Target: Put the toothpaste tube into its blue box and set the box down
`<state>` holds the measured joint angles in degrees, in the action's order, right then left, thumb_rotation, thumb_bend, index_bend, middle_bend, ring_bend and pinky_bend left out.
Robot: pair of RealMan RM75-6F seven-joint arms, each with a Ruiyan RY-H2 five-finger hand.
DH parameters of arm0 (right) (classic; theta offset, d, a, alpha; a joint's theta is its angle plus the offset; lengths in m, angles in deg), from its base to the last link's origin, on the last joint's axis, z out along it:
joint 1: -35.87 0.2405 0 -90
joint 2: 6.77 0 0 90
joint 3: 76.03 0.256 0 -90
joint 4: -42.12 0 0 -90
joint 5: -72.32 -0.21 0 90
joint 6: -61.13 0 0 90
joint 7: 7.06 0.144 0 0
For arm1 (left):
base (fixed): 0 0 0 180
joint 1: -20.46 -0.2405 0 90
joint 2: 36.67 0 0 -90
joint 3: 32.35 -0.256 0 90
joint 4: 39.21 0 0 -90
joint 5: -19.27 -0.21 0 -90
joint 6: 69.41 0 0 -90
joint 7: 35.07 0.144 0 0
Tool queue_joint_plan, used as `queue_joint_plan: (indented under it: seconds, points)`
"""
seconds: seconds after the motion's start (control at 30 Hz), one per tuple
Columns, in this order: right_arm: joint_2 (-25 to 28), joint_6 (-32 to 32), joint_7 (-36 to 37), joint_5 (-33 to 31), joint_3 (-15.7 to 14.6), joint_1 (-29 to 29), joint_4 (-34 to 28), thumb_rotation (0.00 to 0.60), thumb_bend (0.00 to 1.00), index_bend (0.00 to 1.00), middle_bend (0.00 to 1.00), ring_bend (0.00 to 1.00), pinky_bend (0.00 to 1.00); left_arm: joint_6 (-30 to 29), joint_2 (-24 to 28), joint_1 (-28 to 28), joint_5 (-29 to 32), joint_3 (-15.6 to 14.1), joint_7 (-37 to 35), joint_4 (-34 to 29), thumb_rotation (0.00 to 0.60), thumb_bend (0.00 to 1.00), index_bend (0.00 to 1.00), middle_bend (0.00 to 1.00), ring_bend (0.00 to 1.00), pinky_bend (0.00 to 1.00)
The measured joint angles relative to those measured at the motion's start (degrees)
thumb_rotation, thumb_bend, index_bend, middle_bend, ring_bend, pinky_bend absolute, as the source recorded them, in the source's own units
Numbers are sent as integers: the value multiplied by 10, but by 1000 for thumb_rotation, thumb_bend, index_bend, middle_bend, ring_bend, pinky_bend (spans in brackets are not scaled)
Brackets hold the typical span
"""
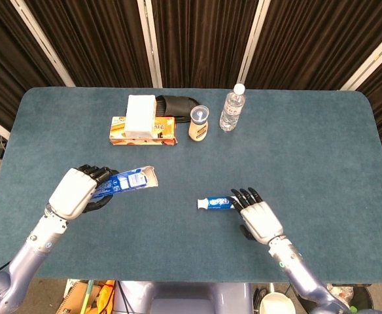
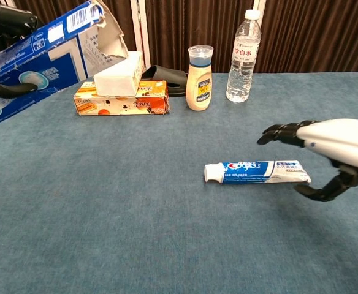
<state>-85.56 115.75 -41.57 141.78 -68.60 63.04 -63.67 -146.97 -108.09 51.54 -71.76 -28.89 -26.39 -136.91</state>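
From above, head view: toothpaste tube (image 1: 225, 203) lies flat on the table (image 1: 322, 150) near the front centre, cap end to the left, crimped end to the right and hidden under the right hand (image 1: 258, 218). Right hand hovers over that end, fingers spread, grasping nothing. Left hand (image 1: 74, 191), at the near left, grips the blue box (image 1: 127, 180), held off the table with its open flap end pointing right toward the tube. Far side: orange carton (image 1: 144, 130) with a white block on it, a sauce jar (image 1: 199, 123), a water bottle (image 1: 232, 108).

Chest view: tube (image 2: 257, 172) untouched on the cloth; right hand (image 2: 329, 147) above and just right of its crimped end, thumb low, fingers apart. Blue box (image 2: 41, 58) raised at upper left, mouth open, flap bent back; only dark fingers of the left hand around it show.

Handling judgement: tube looks light, soft-bodied, glossy, likely to slip and to flex if pinched mid-body. Best hold is near the crimped end, leaving the stiff cap end free to lead into the box. Box is thin card, light, crushable; grip should stay gentle and clear of the mouth.
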Motion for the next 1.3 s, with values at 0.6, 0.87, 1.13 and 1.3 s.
queue_joint_plan:
  seconds: [0.6, 0.87, 1.13, 1.3]
  points:
    - [-80, -8, -61, -106, 13, 65, 96, 600, 430, 162, 110, 9, 3, 8, -3, -5, -4, 6, -4, 1, 600, 424, 376, 523, 518, 547]
    - [-93, -5, -64, -134, 7, 76, 135, 600, 430, 591, 505, 425, 473, 10, -5, -6, -9, 8, -6, 2, 600, 424, 376, 524, 518, 548]
    - [-91, -1, -50, -130, -7, 76, 136, 600, 526, 989, 834, 759, 818, 13, -6, -7, -10, 9, -9, 2, 600, 424, 376, 528, 518, 548]
    - [-74, 6, -33, -111, -13, 73, 113, 600, 550, 1000, 845, 768, 826, 12, -7, -8, -14, 8, -13, 1, 600, 424, 377, 530, 518, 548]
